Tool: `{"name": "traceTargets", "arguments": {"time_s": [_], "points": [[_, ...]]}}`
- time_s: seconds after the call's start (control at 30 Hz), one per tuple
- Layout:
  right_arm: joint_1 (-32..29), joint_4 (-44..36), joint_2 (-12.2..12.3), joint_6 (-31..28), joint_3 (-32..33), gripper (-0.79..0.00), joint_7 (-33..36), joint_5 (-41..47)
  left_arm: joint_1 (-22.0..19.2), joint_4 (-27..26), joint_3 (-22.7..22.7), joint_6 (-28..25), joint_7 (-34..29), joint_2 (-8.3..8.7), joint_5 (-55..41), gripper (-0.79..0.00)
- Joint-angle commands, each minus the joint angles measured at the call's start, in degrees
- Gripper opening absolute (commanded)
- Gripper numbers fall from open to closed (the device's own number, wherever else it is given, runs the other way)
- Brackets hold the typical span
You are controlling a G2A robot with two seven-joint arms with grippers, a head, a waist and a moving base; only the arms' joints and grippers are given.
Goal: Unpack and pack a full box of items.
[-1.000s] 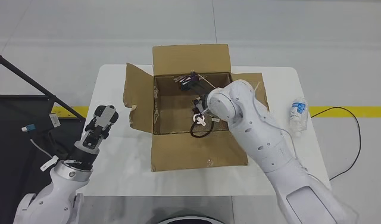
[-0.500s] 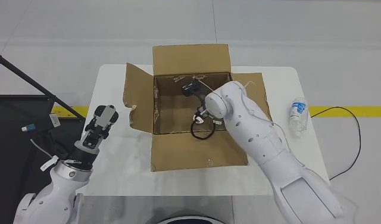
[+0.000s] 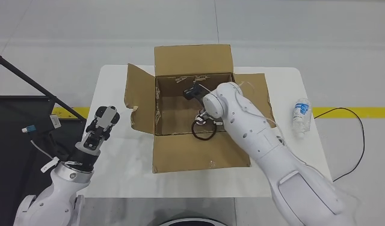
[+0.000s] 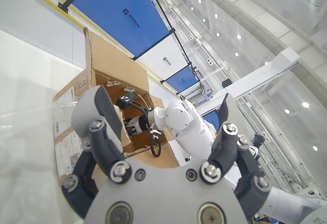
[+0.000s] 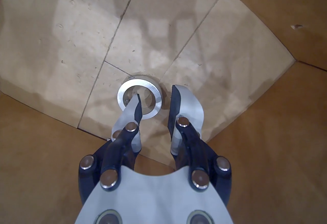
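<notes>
Straddling the wall of 1 metal ring (image 5: 127,87): right hand (image 5: 156,92), fingers parted, 1 in the hole, 1 outside, not clamped. Ring lies flat on box (image 5: 76,18) floor. Left hand (image 4: 163,93) wide open, empty, above table (image 3: 120,160) beside box.

In the middle of the top view, part of the box (image 3: 180,151) floor is covered by the right arm (image 3: 246,124). The ring (image 5: 157,98) is partly overlapped by one finger (image 5: 131,110) of the right gripper (image 5: 156,91); contact cannot be told. The left arm (image 3: 60,190) is cut off at the lower left edge. The bottle (image 3: 301,115) label at the right is too small to be made out.
</notes>
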Motion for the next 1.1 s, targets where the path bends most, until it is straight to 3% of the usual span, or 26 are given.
{"name": "traceTargets", "arguments": {"time_s": [0.0,0.23,0.47,0.7,0.9,1.07], "points": [[0.4,1.2,-0.4,0.0,-0.4,-0.523,-0.2,0.0,0.0,0.0,0.0,0.0,0.0,0.0,0.0,0.0],[1.5,5.0,-1.6,-0.8,-1.2,-0.597,-1.2,1.0,0.0,0.0,0.0,0.0,0.0,0.0,0.0,0.0],[2.5,7.6,-2.5,-0.9,-1.7,-0.785,-1.8,1.0,0.0,0.0,0.0,0.0,0.0,0.0,0.0,0.0],[3.6,7.0,-2.5,-1.1,-0.2,-0.785,-3.0,1.6,0.0,0.0,0.0,0.0,0.0,0.0,0.0,0.0],[2.8,-1.0,-0.7,-1.2,3.7,-0.785,-1.8,1.3,0.0,0.0,0.0,0.0,0.0,0.0,0.0,0.0],[-2.1,-15.4,2.4,0.0,9.8,-0.785,1.7,-1.2,0.0,0.0,0.0,0.0,0.0,0.0,0.0,0.0]]}}
